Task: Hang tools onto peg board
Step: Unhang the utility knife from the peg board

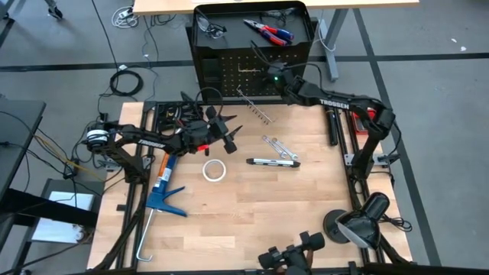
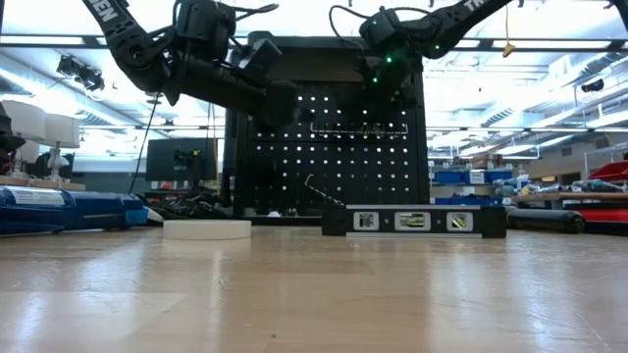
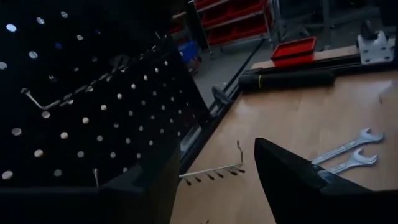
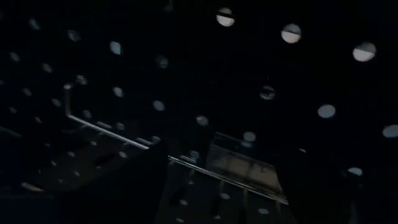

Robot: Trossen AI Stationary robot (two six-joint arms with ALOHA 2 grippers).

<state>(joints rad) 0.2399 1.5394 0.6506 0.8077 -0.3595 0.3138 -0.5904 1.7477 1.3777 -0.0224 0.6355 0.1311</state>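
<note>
The peg board (image 1: 252,76) stands at the table's far edge. Its top tray holds black safety glasses (image 1: 210,29) and red-and-blue pliers (image 1: 269,32). A wire hook rack (image 4: 106,127) hangs on the board's face. My right gripper (image 1: 260,59) is open right at it, with the wire running between the fingers (image 4: 134,180). A second hook rack (image 1: 254,105) lies on the table before the board. Two silver wrenches (image 1: 280,147) and a black-and-silver bar (image 1: 273,162) lie mid-table. My left gripper (image 1: 227,130) hovers open and empty, left of the wrenches.
A white tape roll (image 1: 215,169) lies left of the bar, and a blue caulking gun (image 1: 164,191) lies along the table's left side. A black lamp (image 1: 359,225) sits at the near right corner. The wood between the roll and the near edge is bare.
</note>
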